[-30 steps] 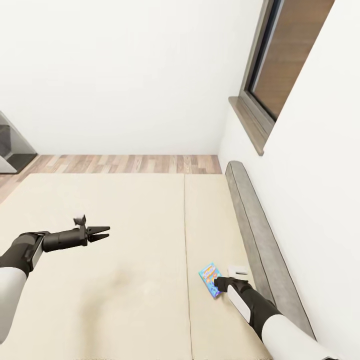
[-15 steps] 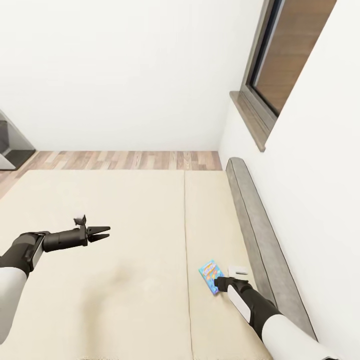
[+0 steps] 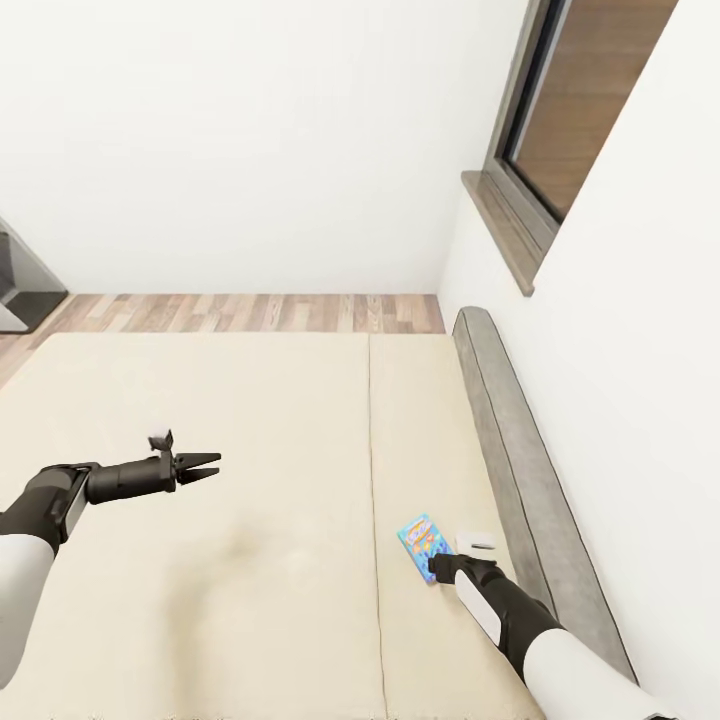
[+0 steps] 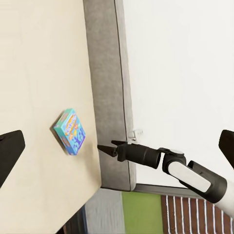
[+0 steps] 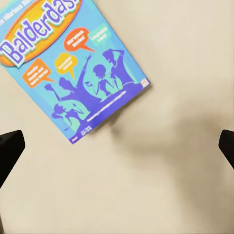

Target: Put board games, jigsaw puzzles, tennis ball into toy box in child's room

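One bright blue board game (image 3: 423, 538) with orange print lies flat on the beige bed (image 3: 250, 450), close to the grey headboard (image 3: 510, 450). The right wrist view shows its cover (image 5: 73, 68) from straight above. My right gripper (image 3: 437, 567) hovers just over the near edge of that box, open, with its black fingertips (image 5: 9, 148) spread wide and nothing between them. My left gripper (image 3: 203, 467) hangs open over the middle of the mattress, far from the game. From the left wrist view I see the game (image 4: 70, 131) and the right gripper (image 4: 106, 148) beside it.
A white wall with a dark-framed window (image 3: 570, 120) runs behind the headboard. Wood plank floor (image 3: 250, 312) lies beyond the bed's far edge. A dark grey cabinet (image 3: 25, 285) stands at the far left.
The whole view has shifted: bed, floor and window sit a little higher in the picture. The game now lies slightly further ahead of my right gripper. Both arms hold their pose.
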You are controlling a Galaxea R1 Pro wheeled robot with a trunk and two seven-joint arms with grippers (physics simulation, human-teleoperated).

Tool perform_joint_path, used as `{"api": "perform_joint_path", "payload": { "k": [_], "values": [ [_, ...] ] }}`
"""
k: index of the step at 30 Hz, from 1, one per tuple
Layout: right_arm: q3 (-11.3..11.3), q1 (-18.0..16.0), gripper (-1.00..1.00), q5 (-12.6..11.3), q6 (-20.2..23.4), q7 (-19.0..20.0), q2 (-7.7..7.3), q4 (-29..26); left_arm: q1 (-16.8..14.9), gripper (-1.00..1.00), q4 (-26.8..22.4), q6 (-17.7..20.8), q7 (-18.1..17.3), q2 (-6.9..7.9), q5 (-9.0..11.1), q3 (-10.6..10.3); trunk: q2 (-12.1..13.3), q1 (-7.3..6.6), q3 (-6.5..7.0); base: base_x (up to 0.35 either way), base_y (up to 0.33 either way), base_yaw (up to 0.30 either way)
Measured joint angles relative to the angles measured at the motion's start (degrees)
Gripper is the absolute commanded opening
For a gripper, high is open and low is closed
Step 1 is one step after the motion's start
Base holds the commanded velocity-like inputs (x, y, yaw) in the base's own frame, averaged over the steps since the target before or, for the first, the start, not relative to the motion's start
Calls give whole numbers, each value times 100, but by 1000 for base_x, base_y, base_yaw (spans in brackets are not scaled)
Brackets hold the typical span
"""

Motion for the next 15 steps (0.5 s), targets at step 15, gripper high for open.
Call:
{"api": "perform_joint_path", "payload": {
  "k": [15],
  "values": [
    [0,0,100,0,0,0,-5,0,0,100,0,0,0,-2,-1,-2,0,0,-142,0,0,0]
  ]
}}
